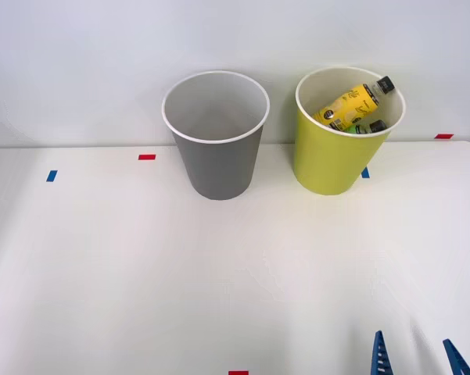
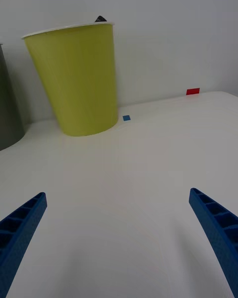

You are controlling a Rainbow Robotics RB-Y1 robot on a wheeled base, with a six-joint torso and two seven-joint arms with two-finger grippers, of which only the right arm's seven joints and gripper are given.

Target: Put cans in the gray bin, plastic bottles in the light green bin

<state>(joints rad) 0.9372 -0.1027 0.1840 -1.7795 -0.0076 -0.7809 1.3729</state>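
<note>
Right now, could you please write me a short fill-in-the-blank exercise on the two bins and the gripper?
1. The yellow-labelled bottle lies inside the ____ bin.
2. The gray bin stands on the light green bin's ____ side, by the robot's sides.
3. The right gripper has its blue fingers ____, with nothing between them.

Missing words: light green; left; open

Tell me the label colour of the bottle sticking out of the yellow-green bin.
Yellow, on the small bottle in the light green bin; clearest in the front view.
</note>
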